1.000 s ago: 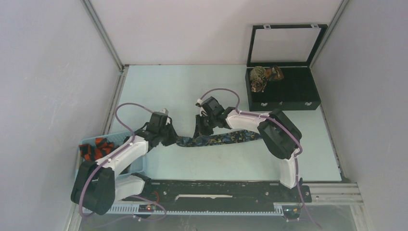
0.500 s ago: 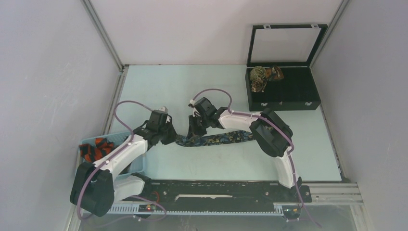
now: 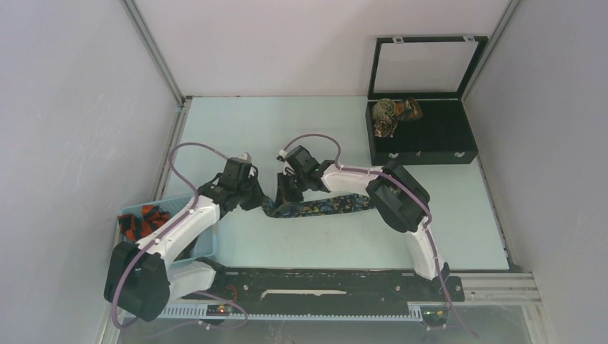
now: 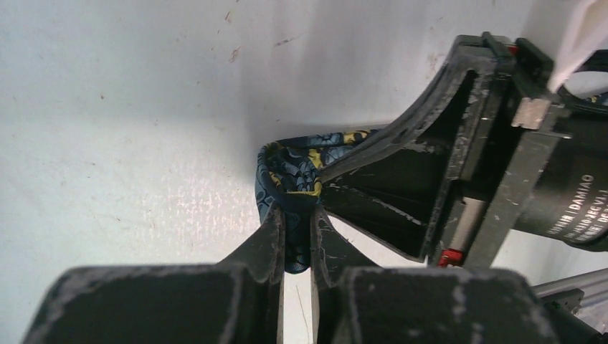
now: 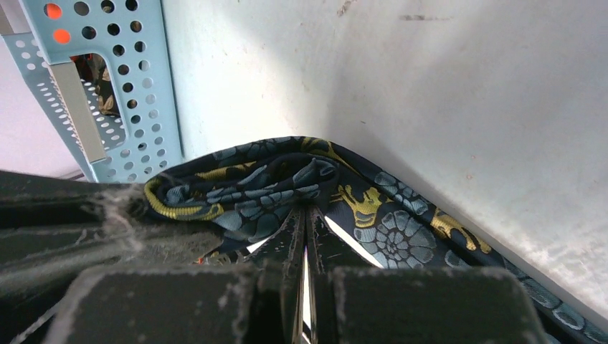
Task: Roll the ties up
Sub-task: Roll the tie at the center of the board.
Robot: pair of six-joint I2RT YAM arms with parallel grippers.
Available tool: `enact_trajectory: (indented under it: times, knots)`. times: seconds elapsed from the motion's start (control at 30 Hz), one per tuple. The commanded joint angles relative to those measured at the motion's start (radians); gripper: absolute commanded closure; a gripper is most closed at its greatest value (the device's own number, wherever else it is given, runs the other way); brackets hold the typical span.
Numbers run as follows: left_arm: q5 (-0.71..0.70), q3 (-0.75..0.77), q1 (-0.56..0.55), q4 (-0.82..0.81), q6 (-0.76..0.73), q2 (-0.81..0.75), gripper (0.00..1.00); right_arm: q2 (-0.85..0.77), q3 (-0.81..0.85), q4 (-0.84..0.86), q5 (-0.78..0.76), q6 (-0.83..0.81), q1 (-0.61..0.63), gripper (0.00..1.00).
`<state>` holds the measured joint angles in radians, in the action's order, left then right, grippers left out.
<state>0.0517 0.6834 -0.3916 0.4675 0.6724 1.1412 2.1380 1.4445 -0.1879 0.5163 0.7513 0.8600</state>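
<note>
A dark navy tie (image 3: 323,206) with yellow and blue specks lies flat across the table's middle. Its left end is folded up between both grippers. My left gripper (image 3: 259,201) is shut on that fold of the navy tie (image 4: 287,179). My right gripper (image 3: 281,195) is shut on the same end; the right wrist view shows the fabric (image 5: 272,183) bunched at its fingertips. Orange-red and black ties (image 3: 143,221) lie in the light blue basket (image 3: 204,247). Rolled ties (image 3: 391,115) sit in the black box (image 3: 423,140).
The black box stands open at the back right with its lid upright. The perforated light blue basket (image 5: 107,93) sits at the near left, close to the grippers. Grey walls enclose the table on the left, right and back.
My right gripper has moved a little to the left, and the tie lies about where it was.
</note>
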Motion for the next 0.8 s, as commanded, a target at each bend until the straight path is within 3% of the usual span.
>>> enact_trajectory:
  times: [0.0,0.77]
  knots:
    - [-0.025,0.065,-0.021,0.001,-0.014,0.009,1.00,0.027,0.048,0.054,0.039,0.030,0.009,0.98]
    - [-0.049,0.102,-0.153,-0.022,0.034,0.144,1.00,-0.004,-0.024,0.103,0.059,0.054,-0.007,0.98]
